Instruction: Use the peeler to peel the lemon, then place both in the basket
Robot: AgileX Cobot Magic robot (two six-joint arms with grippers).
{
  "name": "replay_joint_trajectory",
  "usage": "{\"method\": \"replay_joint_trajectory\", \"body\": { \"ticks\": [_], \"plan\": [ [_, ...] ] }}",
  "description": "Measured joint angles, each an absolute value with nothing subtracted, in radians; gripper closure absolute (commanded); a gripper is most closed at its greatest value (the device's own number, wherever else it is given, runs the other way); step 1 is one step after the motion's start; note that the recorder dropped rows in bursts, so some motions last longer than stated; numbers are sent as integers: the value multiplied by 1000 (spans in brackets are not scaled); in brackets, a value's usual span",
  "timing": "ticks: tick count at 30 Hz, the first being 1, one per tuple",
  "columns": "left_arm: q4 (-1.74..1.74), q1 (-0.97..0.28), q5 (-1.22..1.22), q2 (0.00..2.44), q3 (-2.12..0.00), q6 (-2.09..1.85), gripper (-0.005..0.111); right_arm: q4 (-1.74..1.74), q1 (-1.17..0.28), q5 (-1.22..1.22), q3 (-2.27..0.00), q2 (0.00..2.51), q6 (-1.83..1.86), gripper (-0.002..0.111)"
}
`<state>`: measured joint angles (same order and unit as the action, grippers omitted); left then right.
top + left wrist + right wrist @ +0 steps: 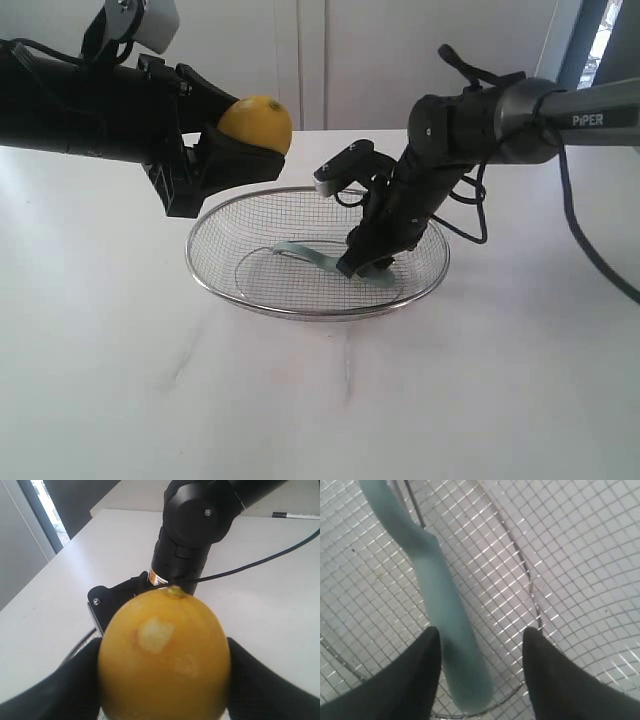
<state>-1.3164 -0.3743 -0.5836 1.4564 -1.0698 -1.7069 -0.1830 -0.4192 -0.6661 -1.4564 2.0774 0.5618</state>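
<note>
Nearest, the basket carries the peeler, its handle between the parted jaws of the right gripper, seemingly loose. The left gripper clamps the lemon above the basket's left rim.

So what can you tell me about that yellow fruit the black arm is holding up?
The small yellow oval lemon has dimpled, glossy skin, a greenish stem nub at one end and a pale patch where peel is gone. It is clamped in the black left tool and held in the air by the left side of the silver wire-mesh basket, touching nothing else.
</note>
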Motion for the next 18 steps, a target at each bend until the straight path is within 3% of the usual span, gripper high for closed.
{"method": "replay_joint_trajectory", "body": {
  "ticks": [12,15,18],
  "plan": [
    [-1316,-374,-584,1456,-1070,-1707,107,-183,-419,-678,-1456,1970,477,62],
    [-1316,-374,-584,1456,-1070,-1707,107,-183,-419,-694,-1456,1945,451,71],
    [-1316,-374,-584,1456,-1070,-1707,107,-183,-419,-711,-1457,1923,447,92]
  ]
}}
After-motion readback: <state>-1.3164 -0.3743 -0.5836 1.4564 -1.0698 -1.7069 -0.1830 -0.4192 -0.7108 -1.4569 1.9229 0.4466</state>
